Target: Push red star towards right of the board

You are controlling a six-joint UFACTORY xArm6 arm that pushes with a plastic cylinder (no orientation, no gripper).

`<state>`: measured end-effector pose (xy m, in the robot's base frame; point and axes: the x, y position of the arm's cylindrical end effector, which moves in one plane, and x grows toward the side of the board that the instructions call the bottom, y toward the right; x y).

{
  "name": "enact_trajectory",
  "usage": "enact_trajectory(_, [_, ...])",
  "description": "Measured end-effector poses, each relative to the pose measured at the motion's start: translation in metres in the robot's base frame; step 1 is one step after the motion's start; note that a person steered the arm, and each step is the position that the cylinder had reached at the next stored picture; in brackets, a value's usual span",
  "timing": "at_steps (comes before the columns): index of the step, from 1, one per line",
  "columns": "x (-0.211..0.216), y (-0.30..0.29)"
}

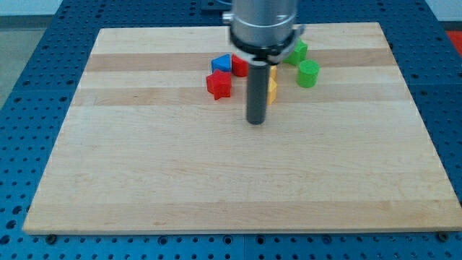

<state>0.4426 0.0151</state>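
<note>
My tip (pixel 255 121) stands right of red star (pixel 219 84), yellow blocks (pixel 272 89) beyond.

This looks like a robotics lab or test bench. A pale wooden board (pixel 238 173) lies on a blue metal table (pixel 22 94) drilled with a regular grid of holes — the sort of perforated plate used for bolting down fixtures. A robot arm (pixel 263 25) hangs over the board, and small coloured blocks — test props, not household goods — sit on it.
</note>
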Motion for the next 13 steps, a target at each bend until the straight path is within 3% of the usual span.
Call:
enact_trajectory(3, [-0.033, 0.016])
enact_trajectory(4, [-0.022, 0.024])
enact_trajectory(5, [0.024, -0.051])
enact_trajectory(6, [0.011, -0.138])
enact_trajectory(7, [-0.041, -0.146])
enact_trajectory(9, [-0.068, -0.097])
enact_trajectory(13, [-0.035, -0.013])
